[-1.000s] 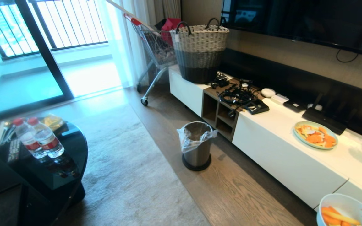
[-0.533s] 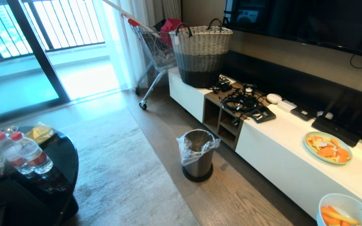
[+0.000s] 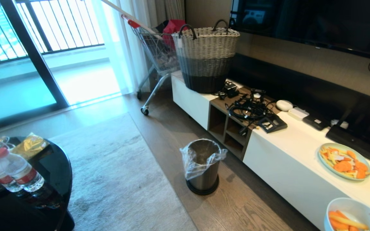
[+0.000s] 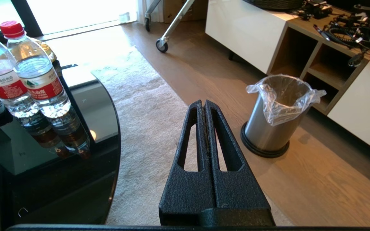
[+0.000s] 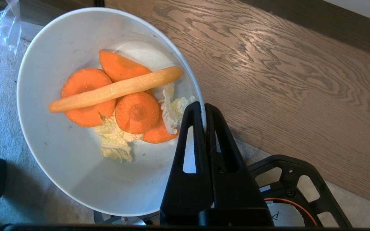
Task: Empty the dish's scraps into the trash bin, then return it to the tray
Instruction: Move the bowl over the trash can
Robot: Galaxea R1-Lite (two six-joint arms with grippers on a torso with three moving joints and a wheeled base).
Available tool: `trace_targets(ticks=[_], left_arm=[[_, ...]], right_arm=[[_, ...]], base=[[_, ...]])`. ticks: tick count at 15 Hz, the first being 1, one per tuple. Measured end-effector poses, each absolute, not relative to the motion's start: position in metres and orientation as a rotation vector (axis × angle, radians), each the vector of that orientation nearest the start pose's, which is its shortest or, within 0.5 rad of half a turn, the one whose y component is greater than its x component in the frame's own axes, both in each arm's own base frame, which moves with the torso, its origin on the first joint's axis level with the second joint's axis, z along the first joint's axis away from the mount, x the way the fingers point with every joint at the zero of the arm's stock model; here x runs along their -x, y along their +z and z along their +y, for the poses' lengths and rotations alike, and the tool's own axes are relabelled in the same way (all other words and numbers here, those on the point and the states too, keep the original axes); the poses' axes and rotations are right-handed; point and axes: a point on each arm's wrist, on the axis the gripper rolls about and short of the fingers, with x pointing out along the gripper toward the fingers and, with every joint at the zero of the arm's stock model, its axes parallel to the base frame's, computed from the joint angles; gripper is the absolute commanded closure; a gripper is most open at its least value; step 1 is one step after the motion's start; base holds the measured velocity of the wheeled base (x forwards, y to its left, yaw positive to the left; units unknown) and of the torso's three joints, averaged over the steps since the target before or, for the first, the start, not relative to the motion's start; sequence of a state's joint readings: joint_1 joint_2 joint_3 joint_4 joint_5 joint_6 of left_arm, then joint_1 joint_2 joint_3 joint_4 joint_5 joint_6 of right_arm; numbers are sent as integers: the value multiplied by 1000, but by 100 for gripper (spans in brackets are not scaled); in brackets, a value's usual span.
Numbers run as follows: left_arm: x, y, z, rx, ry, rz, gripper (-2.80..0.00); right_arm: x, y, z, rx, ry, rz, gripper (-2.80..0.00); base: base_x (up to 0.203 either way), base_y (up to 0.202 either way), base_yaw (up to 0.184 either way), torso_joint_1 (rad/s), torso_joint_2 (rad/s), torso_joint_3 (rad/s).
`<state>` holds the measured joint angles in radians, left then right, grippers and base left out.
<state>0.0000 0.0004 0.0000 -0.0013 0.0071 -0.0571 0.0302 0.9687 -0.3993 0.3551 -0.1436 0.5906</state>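
Since a moment ago the whole head view has slid — the robot moved closer, and the trash bin (image 3: 202, 166) sits ahead. One left gripper (image 4: 204, 106) is clenched on nothing. One right gripper (image 5: 203, 107) pinches the dish (image 5: 75, 160) rim — keeping the carrot pieces level inside.

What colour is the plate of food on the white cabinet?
The plate is pale blue, holding orange and yellow pieces; the head view shows it best.

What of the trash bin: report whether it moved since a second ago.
No. The trash bin keeps its spot beside the cabinet's open shelves; the whole head view shifted, so the camera moved.
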Motion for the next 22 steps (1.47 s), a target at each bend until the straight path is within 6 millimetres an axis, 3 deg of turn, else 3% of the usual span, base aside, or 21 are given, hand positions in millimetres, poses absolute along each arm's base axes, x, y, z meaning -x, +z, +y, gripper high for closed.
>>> trace_targets(ticks=[11,22], left_arm=[[23,76,0,56,7,-1,0],[23,76,0,57,7,-1,0]], right_arm=[[-81,137,-1,-460,-374,847,0],[-88,143,0,-352,-282,786,0]], base=[[0,0,0,0,0,0],[0,0,0,2,2,-177]])
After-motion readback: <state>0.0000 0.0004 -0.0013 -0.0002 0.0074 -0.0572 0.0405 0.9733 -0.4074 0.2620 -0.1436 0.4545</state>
